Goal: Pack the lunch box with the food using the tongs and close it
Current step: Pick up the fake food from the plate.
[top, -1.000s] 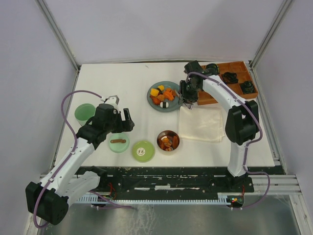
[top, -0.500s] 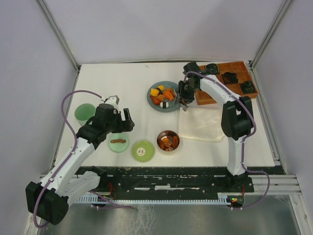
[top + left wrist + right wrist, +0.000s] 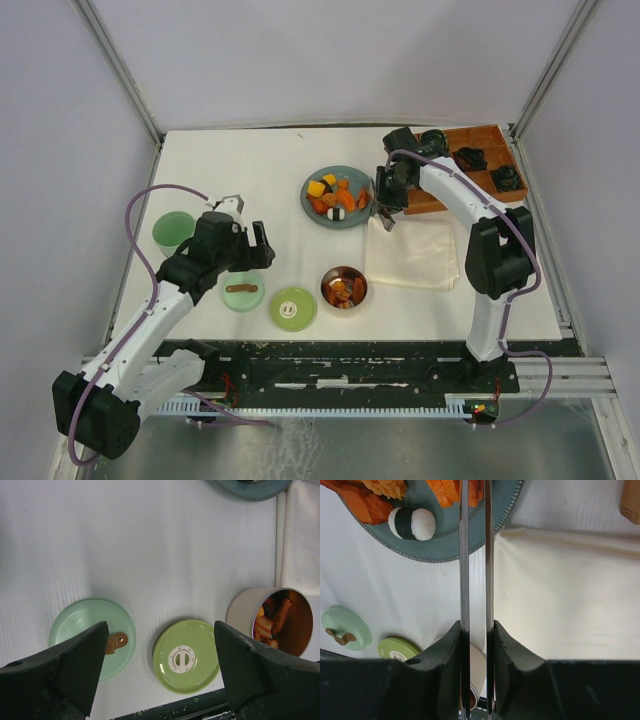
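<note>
Tongs at the plate, bowl on the near side

Right gripper (image 3: 476, 630) is clamped on the tongs (image 3: 462, 555), whose two silver blades stand close together with only a narrow slit between them. Their long axis runs straight out from the fingers to the right part of the grey-blue plate (image 3: 445, 542), ending among the orange pieces (image 3: 343, 193). The tips leave the top of the wrist view, so I cannot tell whether a piece is pinched. The black-and-white roll (image 3: 412, 524) lies just left of the blades, untouched.

The steel bowl (image 3: 343, 287) stands well to the near side of the plate and a little left of the right gripper, already part-filled with orange and red-brown bits. A carry would likely run from far to near along the left edge of the cream cloth (image 3: 415, 255). The right arm is nearer both plate and bowl.

Left gripper (image 3: 160, 627) hangs released, jaws wide and holding nothing, above the mint flat lid (image 3: 85, 625) and the lime-green lid (image 3: 185, 656). Both lids lie flat just left of the bowl, and the mint canister (image 3: 173, 232) stands open at the far left. Closing looks like that arm's job, not yet started
</note>
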Available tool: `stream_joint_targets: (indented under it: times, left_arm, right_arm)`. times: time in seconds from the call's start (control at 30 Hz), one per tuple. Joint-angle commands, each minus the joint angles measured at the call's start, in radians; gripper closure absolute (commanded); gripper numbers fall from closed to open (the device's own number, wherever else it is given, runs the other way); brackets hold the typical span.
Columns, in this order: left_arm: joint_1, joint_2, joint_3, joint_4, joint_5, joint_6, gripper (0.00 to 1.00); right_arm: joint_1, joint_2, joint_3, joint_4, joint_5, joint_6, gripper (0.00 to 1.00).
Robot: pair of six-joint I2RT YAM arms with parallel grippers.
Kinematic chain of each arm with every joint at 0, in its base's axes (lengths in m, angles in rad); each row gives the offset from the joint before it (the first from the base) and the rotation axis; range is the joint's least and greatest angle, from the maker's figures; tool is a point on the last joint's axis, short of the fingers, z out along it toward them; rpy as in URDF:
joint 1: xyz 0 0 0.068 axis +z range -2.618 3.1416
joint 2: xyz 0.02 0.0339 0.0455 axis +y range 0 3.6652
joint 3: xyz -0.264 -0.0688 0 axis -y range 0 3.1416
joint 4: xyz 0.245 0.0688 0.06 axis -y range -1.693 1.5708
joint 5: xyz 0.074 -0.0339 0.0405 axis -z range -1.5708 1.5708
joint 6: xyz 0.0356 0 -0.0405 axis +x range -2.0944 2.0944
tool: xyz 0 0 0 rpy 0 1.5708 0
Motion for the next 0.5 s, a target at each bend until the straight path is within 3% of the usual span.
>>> stream_joint_targets:
  times: [0.0,0.3,0.47]
  left_arm:
    - [0.005,-0.004,0.009,0.037,0.005,-0.015,0.08]
    - [0.005,-0.006,0.009,0.038,0.003,-0.015,0.08]
    - [0.006,-0.005,0.009,0.037,0.002,-0.014,0.08]
  right_arm:
    - [-0.006,-0.079,-0.018,-0.001,0.034,-0.029,0.72]
    - [-0.006,-0.03,0.062,-0.063,-0.002,-0.091,0.56]
    - [-0.005,-0.002,0.165,-0.11,0.049,-0.139,0.54]
